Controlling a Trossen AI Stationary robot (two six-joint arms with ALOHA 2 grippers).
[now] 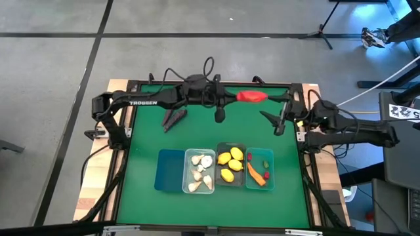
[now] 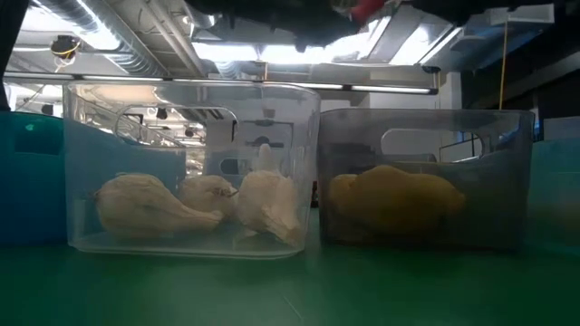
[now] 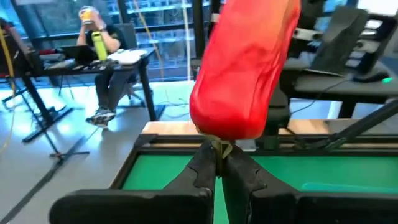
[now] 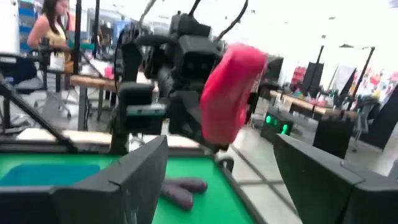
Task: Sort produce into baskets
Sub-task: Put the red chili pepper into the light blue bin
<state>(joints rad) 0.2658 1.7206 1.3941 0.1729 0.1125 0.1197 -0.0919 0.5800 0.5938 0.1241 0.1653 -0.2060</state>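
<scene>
Your left tool [image 1: 231,97] is clamped on the stem of a red pepper [image 1: 252,96], held above the tabletop [image 1: 144,141] near the top centre of the high view. Your right tool [image 1: 277,122] is moving at the right with its fingers apart, holding nothing. Two dark purple pieces [image 1: 174,118] lie left of centre. Along the lower middle the baskets sit in a row: blue basket [image 1: 169,170], clear basket [image 1: 199,170] with garlic, grey basket [image 1: 231,164] with lemons, teal basket [image 1: 258,168] with orange and red pieces
</scene>
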